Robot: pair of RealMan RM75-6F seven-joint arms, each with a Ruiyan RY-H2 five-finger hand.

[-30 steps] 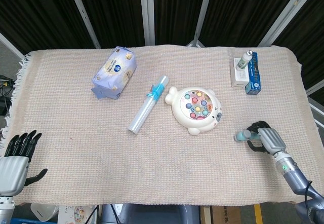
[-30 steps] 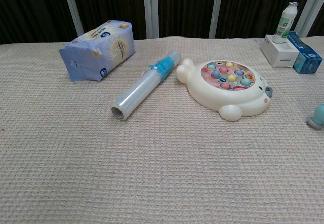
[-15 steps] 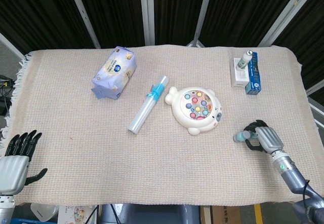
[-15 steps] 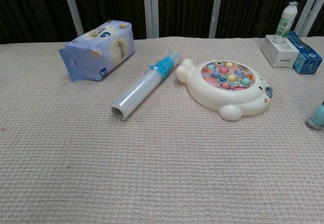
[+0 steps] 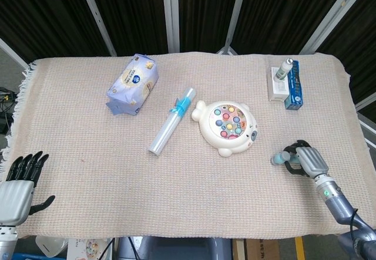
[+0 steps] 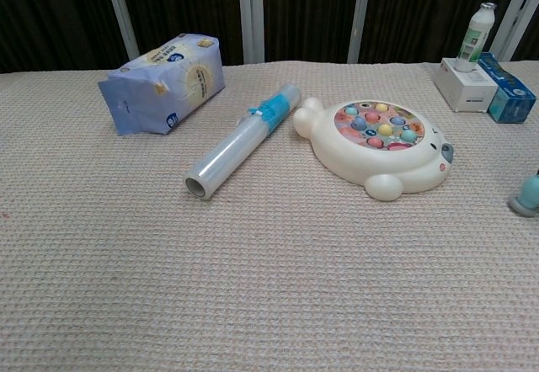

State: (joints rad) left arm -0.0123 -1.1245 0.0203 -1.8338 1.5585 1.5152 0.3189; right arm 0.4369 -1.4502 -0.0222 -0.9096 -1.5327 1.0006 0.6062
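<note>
I see even, bright overhead light in both views, with soft, short shadows under the toy (image 6: 379, 146) and roll (image 6: 242, 142). No glare or blur; the backdrop stays dark and the cloth (image 5: 88, 154) weave reads sharp.

A beige woven cloth (image 5: 88, 172) with a fine waffle pattern and a pale fringe at its left edge covers the bench, against black curtains with grey-white bars at the far side. On it lie a lavender-blue pack (image 5: 133, 84) with a cream oval panel, a clear roll (image 5: 171, 127) banded in bright blue, and a cream toy (image 5: 228, 127) dotted with pastel pink, yellow, blue and green. At the far right sit a white box (image 5: 275, 86), a blue box (image 5: 294, 85) and a white bottle (image 5: 284, 69); the right hand (image 5: 306, 160), grey with black fingers (image 5: 292, 149), holds a teal-and-grey piece (image 5: 279, 157), and the left hand (image 5: 17, 189) is the same grey and black.
</note>
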